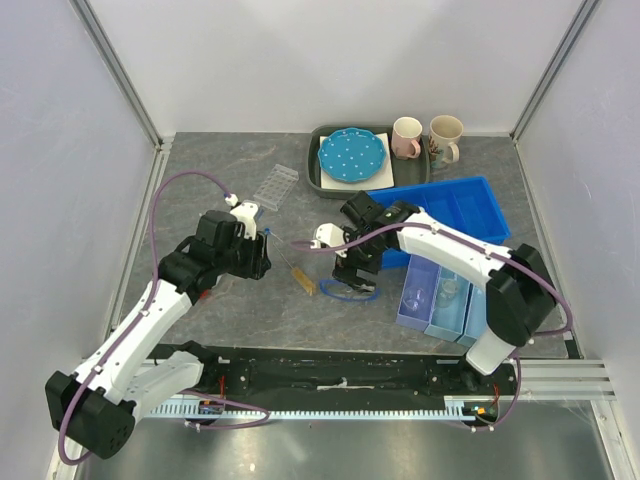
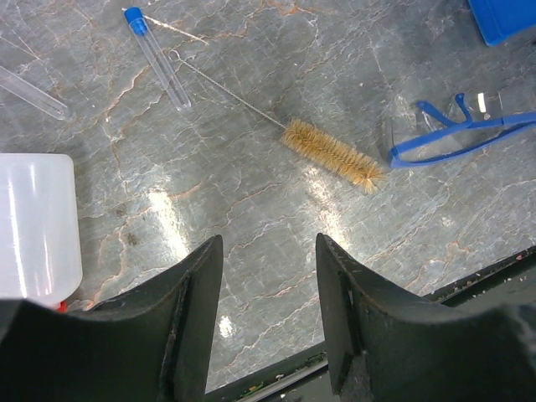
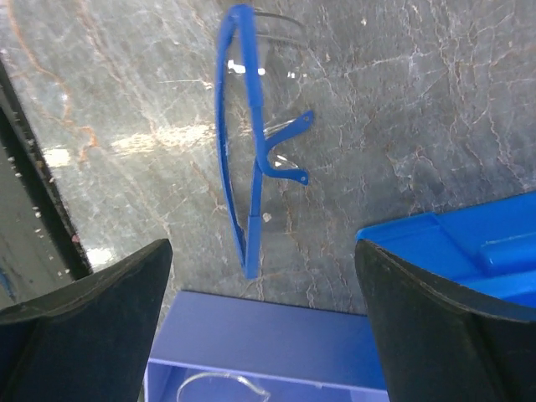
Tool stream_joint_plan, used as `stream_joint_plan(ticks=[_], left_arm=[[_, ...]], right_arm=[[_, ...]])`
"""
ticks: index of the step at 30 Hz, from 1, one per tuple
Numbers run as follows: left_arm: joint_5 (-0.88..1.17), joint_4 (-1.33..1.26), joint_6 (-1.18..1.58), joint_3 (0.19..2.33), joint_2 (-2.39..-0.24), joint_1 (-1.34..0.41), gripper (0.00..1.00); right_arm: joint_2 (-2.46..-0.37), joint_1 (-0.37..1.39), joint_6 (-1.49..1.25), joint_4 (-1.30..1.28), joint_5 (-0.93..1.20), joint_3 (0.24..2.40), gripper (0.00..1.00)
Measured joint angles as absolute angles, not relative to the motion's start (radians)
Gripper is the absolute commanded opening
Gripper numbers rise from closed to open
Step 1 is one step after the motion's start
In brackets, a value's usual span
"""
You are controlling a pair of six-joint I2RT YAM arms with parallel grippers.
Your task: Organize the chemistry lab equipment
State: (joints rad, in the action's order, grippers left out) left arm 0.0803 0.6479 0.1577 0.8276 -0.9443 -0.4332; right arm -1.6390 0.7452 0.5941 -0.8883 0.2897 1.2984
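My left gripper (image 1: 258, 256) (image 2: 268, 244) is open and empty, hovering over bare table. Ahead of it lie the tube brush (image 2: 331, 155) (image 1: 301, 276) with tan bristles, a blue-capped tube (image 2: 157, 59) and a second clear tube (image 2: 33, 92). A white bottle (image 2: 38, 226) with a red cap at its lower edge lies at the left. My right gripper (image 1: 350, 272) (image 3: 261, 248) is open wide and empty, above the blue-framed safety glasses (image 3: 251, 151) (image 1: 350, 291). The clear test-tube rack (image 1: 275, 185) lies farther back. Glass flasks (image 1: 415, 296) sit in the lavender bins (image 1: 440, 322).
A blue bin (image 1: 470, 195) (image 3: 469, 251) stands at the right, behind the lavender bins (image 3: 251, 331). A dark tray (image 1: 318, 135) at the back holds the blue dotted plate (image 1: 350, 155) and one mug, and another mug stands beside the tray. Metal rails run along the near edge.
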Motion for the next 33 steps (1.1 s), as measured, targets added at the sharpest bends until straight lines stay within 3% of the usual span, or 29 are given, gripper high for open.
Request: stream_joint_plan(ticks=[16, 33], left_arm=[[0.08, 0.648, 0.158, 0.827, -0.933, -0.433, 0.55], [0.081, 0.648, 0.158, 0.827, -0.934, -0.433, 0.56]], right_arm=[[-1.707, 0.746, 0.778, -0.601, 0.162, 1.115, 0.98], [-1.689, 0.748, 0.977, -0.471, 0.286, 1.055, 0.74]])
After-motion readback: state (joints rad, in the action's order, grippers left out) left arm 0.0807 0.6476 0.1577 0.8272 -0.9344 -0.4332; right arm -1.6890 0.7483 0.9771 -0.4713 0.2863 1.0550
